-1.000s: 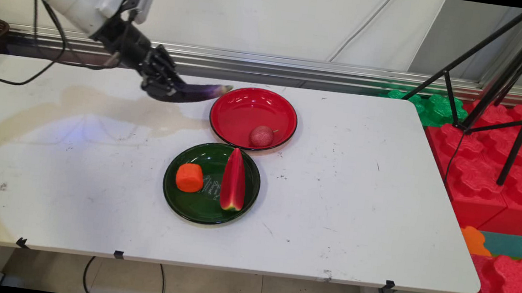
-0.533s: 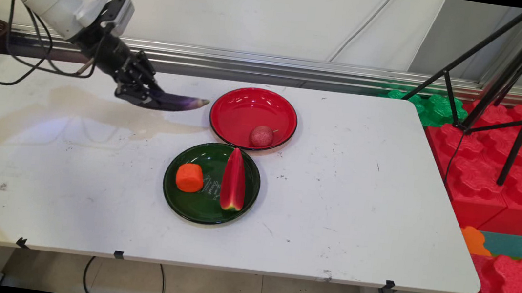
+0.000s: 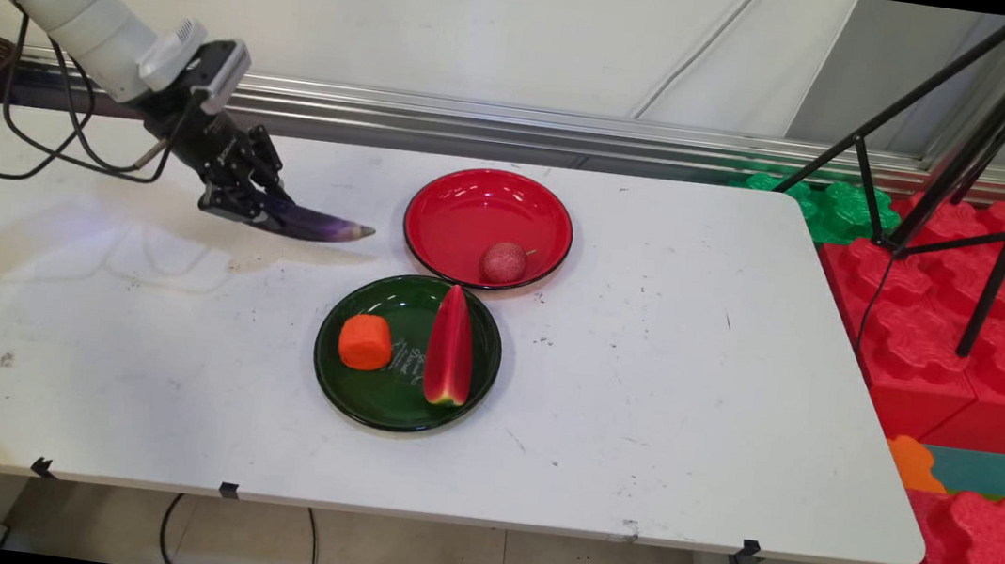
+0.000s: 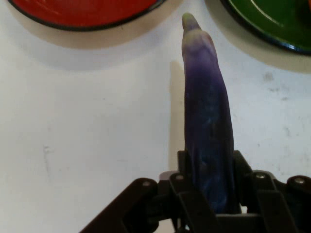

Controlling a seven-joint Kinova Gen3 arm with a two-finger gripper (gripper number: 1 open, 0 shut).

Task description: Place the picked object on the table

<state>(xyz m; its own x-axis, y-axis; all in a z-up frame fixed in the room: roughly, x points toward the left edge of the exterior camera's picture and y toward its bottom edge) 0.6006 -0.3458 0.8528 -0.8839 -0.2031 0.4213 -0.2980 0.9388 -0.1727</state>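
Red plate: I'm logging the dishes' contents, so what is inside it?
The red plate holds one small round reddish fruit with a stem near its front rim. Nothing covers its inside in the main view.

Robot lab: tripod [image 3: 981, 147], foam blocks [image 3: 958, 353], white table [image 3: 686, 416].

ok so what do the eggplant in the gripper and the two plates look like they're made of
The eggplant looks like a moulded plastic or rubber toy: smooth, even purple skin with a dull sheen, held in the gripper. The red plate and green plate look like glossy hard plastic or melamine, judging by their bright highlights, though glazed ceramic can't be ruled out.
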